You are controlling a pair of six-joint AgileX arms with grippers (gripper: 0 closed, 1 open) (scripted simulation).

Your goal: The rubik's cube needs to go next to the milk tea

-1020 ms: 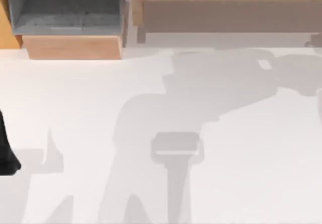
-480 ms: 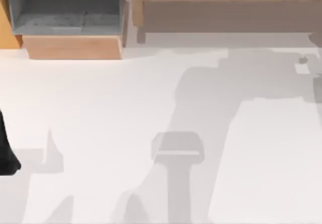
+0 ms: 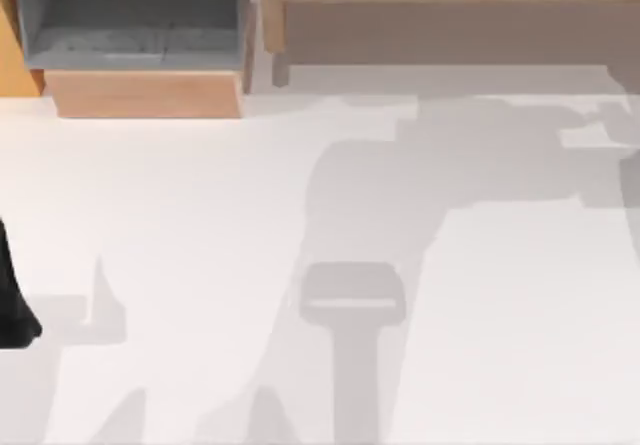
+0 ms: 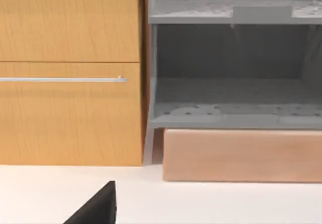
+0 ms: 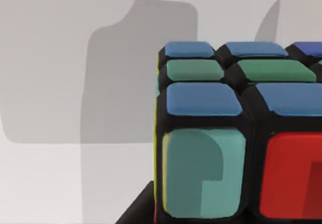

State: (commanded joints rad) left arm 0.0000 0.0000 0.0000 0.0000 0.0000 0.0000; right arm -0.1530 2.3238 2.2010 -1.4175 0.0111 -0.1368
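Close up, the rubik's cube point(image 5: 236, 133) sits on the white table point(image 3: 200, 215); claw state unclear.

Bright, even light; soft arm shadows on table point(image 3: 150, 195); no glare.

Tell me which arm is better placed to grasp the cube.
Right, probably. Its wrist view has the cube close up on the white table. The left arm sits at the table's left edge, its wrist camera facing a wooden cabinet and grey shelf.
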